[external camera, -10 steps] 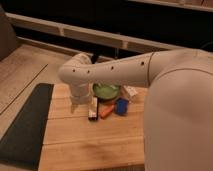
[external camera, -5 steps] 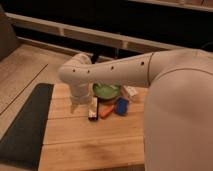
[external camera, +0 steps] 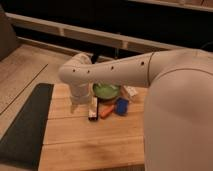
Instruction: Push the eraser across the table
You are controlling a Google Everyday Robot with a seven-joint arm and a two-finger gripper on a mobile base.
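Observation:
The eraser (external camera: 93,108), a narrow oblong block with a white top and dark sides, lies on the light wooden plank table (external camera: 90,145), near its middle, long side pointing away from me. My white arm reaches in from the right and bends down at the wrist. The gripper (external camera: 76,106) hangs just left of the eraser, well above the table; I cannot tell whether it touches the eraser.
An orange marker-like stick (external camera: 106,111) and a blue block (external camera: 121,105) lie right of the eraser. A green bowl (external camera: 106,91) and a small white object (external camera: 131,91) sit behind them. A dark grey mat (external camera: 25,125) lies left of the table.

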